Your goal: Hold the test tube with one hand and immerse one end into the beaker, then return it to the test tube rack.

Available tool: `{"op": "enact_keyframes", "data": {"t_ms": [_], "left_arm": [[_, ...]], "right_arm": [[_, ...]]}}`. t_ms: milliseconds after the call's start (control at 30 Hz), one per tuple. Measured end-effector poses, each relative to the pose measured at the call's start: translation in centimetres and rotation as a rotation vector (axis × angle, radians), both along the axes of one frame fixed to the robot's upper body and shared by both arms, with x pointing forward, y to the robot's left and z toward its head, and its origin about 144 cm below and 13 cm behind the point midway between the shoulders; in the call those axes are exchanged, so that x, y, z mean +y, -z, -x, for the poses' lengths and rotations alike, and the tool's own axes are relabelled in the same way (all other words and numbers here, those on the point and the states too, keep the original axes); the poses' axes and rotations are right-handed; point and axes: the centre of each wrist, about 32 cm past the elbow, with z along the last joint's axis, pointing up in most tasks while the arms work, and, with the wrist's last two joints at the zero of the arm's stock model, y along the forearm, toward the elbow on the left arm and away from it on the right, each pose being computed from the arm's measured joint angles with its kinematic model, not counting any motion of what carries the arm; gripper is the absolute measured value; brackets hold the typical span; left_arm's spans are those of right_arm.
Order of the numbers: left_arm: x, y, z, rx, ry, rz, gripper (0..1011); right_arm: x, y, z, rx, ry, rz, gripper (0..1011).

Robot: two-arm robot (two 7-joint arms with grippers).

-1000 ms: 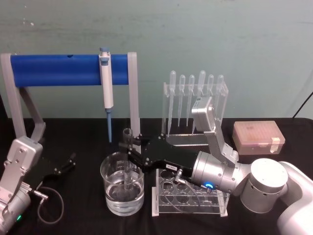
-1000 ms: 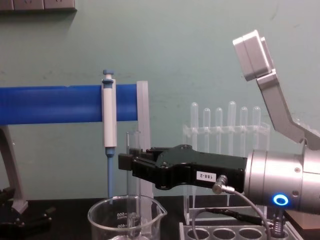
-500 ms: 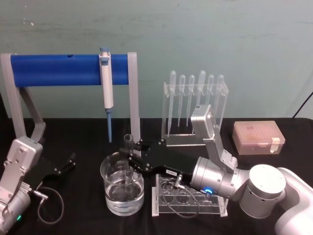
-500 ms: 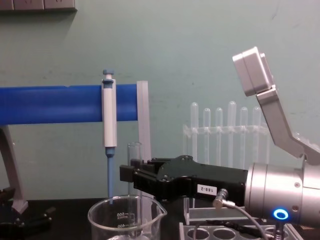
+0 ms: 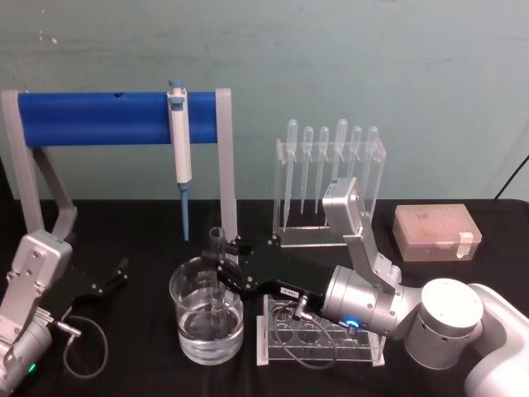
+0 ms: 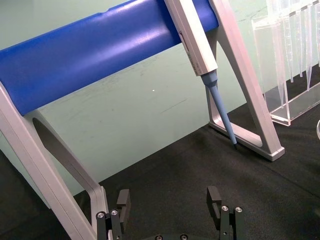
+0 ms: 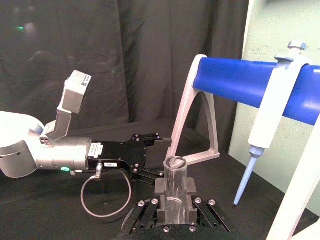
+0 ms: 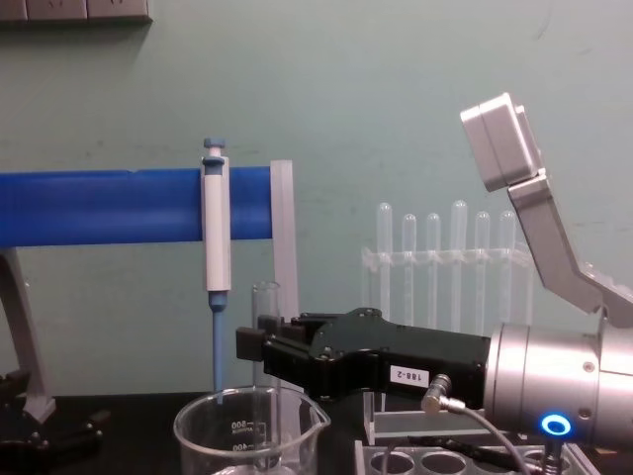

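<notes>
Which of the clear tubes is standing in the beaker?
The thick test tube, held by the right gripper; the thin pipettes hang in their own rack behind.

In the head view the beaker (image 5: 187, 327) sits at lower centre-left, with the test tube (image 5: 216, 242) upright in it, clasped by the right gripper (image 5: 221, 269) reaching in from the lower right. The test tube rack (image 5: 318, 352) lies just right of the beaker, under that gripper. Behind: 1 pipette stand (image 5: 378, 165) at centre, a box (image 5: 436, 233) at right. The bar frame (image 5: 99, 118) spans the upper left — the pipettor (image 5: 179, 141) hangs at its right end. The left gripper (image 5: 109, 279) rests at lower left.
</notes>
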Motion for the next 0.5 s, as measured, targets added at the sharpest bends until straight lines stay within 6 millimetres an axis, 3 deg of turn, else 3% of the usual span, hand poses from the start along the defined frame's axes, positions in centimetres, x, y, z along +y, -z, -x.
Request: {"op": "enact_keyframes", "data": {"t_ms": [500], "left_arm": [[0.0,0.0,0.0,0.0,0.0,0.0,1000]], "right_arm": [[0.02,-0.03,-0.02,0.0,-0.001,0.0,225]]}}
